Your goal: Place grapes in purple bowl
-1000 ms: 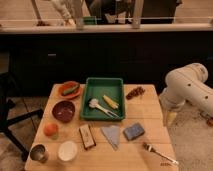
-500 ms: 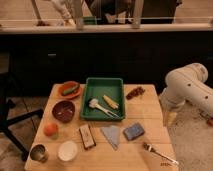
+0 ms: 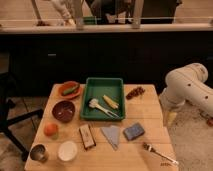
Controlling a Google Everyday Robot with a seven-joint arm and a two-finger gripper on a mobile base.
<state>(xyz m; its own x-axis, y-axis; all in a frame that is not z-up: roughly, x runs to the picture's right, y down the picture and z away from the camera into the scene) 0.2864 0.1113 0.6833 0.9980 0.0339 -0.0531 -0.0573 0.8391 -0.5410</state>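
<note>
At the table's (image 3: 150,112) back right, the grapes (image 3: 135,92) sat just beside the green tray (image 3: 104,80), well apart from the purple bowl (image 3: 63,111) on the left. Gripper (image 3: 171,118) hung off the right edge, fingers spread and empty, so I'd say the reach-and-pinch was next

The bowl (image 3: 63,110) lies left of the tray (image 3: 100,90); the grapes (image 3: 135,92) lie right of it; the gripper (image 3: 171,118) hangs farther right, beside the table (image 3: 150,112).
</note>
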